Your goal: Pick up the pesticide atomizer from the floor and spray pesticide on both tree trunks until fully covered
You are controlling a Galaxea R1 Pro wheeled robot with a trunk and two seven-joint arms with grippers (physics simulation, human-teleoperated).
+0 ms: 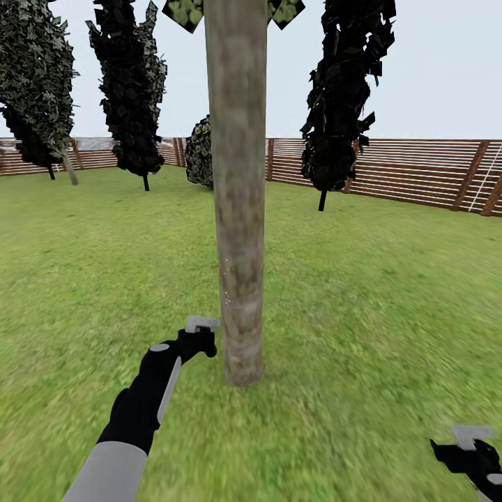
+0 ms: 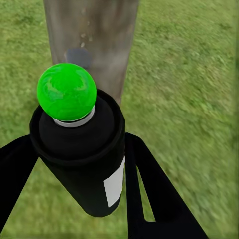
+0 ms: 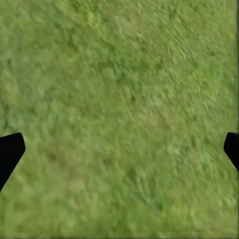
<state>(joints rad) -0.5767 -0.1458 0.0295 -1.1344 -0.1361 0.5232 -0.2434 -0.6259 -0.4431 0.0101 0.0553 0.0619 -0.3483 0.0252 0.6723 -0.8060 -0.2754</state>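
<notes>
Spraying: the trunk (image 1: 237, 209) at frame centre of the head view is judged to be the step in hand, taken at its lower part.
Atomizer (image 2: 82, 149): a black bottle with a white label is seen in the left wrist view, clamped between the two dark fingers (image 2: 154, 199) of the left tool (image 1: 201, 329); its top shows bright green here, not red.
Left tool: closed on the atomizer, held just beside the trunk at lower left of centre in the head view, near the base.
Aim: in the left wrist view the green top is pointed at the trunk, which fills the upper middle of that frame; small pale specks are seen on the bark.
Right tool (image 1: 473, 446): at the lower right corner of the head view, over bare grass (image 3: 119, 99); in the right wrist view its finger tips are seen wide apart with nothing between them.
Doing it well: the nozzle is best kept facing the bark and carried slowly up the trunk, then around it, so no side is left bare.
Risk: the far side of the trunk is hidden, so cover there cannot be judged.
Remaining: a second tree is judged still to be treated.
</notes>
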